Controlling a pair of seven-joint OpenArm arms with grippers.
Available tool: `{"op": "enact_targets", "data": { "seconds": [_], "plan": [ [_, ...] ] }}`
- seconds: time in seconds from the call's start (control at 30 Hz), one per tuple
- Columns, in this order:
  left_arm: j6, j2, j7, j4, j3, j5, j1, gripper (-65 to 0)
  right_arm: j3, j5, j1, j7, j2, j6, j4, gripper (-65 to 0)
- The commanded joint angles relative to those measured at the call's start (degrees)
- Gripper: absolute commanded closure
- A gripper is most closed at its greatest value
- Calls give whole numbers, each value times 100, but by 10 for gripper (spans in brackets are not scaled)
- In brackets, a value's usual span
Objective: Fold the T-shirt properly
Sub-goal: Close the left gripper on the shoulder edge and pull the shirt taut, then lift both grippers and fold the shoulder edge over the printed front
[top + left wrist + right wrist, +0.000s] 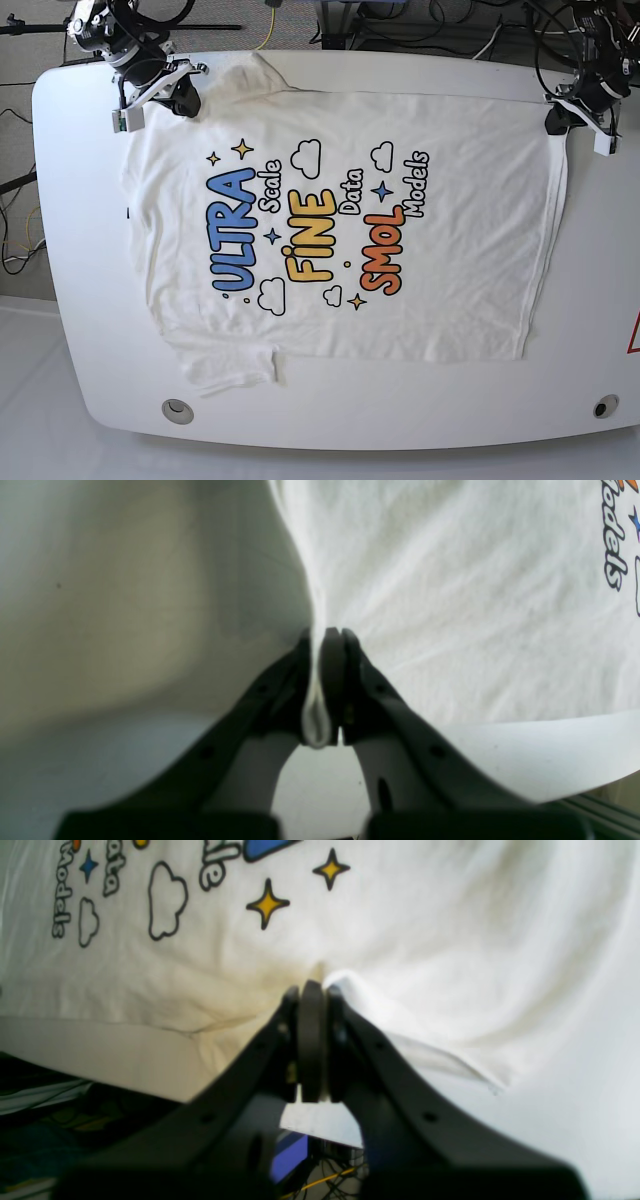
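- Nearest the left wrist lens, the left gripper (pixel 325 680) has its dark jaws pressed together on a thin ridge of white cloth, which bunches into a small loop between the fingers.
- That cloth is the T-shirt (pixel 340 240); in the left wrist view it spreads away from the pinch to the right, with part of the black-outlined word "Models" (pixel 615 555) showing at the right edge.
- In the right wrist view, the right gripper (pixel 312 1040) is likewise clamped, its jaws together with an edge of the shirt pulled up into a peak at the fingertips.
- Past that pinch, two yellow stars (pixel 267 904), cloud outlines (pixel 167 900) and a blue star (pixel 88 866) are printed on the fabric.
- From the base view, the T-shirt lies spread print-up on the white table (pixel 590 330), turned sideways so its text runs up the picture: blue "ULTRA" (pixel 235 230), yellow "FINE" (pixel 312 235), orange "SMOL" (pixel 382 250).
- The right gripper sits at the shirt's far left corner, near the top-left of the table; the left gripper sits at the far right corner, near the table's top-right edge.
- One sleeve (pixel 235 368) lies crumpled at the near left, towards the table's front rim.
- Cables (pixel 420 20) run behind the table's far side.
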Motion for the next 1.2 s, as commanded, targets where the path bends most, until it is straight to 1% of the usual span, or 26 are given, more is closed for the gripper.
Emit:
{"op": "enact_targets", "data": {
  "seconds": [0.0, 0.4, 0.67, 0.8, 0.97, 1.03, 1.17],
  "plan": [
    [56, -41, 387, -2, -10, 379, 144, -8, 35, 97, -97, 100, 53, 25, 85, 0],
    [56, -59, 387, -2, -212, 344, 117, -8, 35, 97, -61, 108, 62, 34, 85, 0],
    [56, -33, 387, -2, -203, 344, -410, -8, 35, 97, 378, 108, 62, 34, 94, 0],
    [56, 161, 387, -2, -89, 353, -639, -8, 35, 106, 519, 108, 62, 34, 94, 0],
    [56, 231, 405, -2, -80, 379, -850, -8, 17, 106, 721, 108, 44, 34, 94, 0],
    [56, 231, 458, -2, -80, 379, -920, -8, 17, 106, 791, 108, 35, 34, 94, 0],
    [56, 249, 818, 7, -107, 335, -1175, -8, 17, 106, 985, 108, 35, 25, 103, 0]
  ]
}}
